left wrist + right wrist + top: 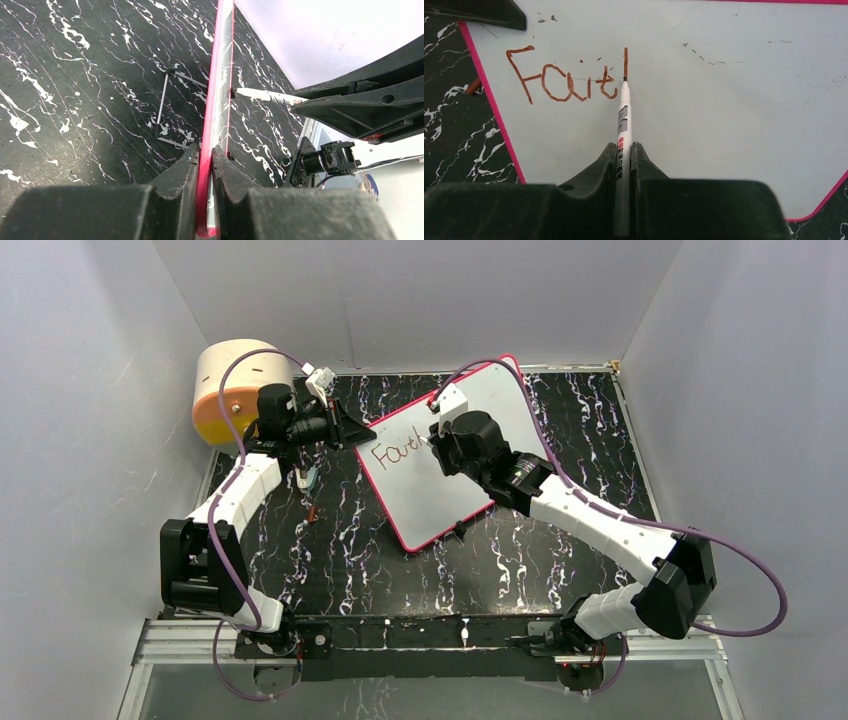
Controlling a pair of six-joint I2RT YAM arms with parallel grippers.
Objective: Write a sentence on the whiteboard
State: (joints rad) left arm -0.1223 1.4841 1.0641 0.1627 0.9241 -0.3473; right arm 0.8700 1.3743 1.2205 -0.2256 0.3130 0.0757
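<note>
The whiteboard [430,502], white with a pink-red frame, lies tilted on the black marbled table. My left gripper [352,430] is shut on its left corner; in the left wrist view the jaws [205,151] pinch the pink frame [220,75] edge-on. My right gripper [624,147] is shut on a white marker [624,112]. The marker's tip touches the board at the foot of a vertical stroke. The sentence [564,82], in brownish-red, reads "Fait" plus that single stroke. In the top view the sentence [393,451] sits just left of my right gripper [442,436].
A round tan-and-orange drum [230,390] stands at the back left, behind my left arm. A small pale object [305,478] and a small reddish piece [312,512] lie on the table left of the board. A thin wire stand [164,105] is behind the board. Grey walls enclose the table.
</note>
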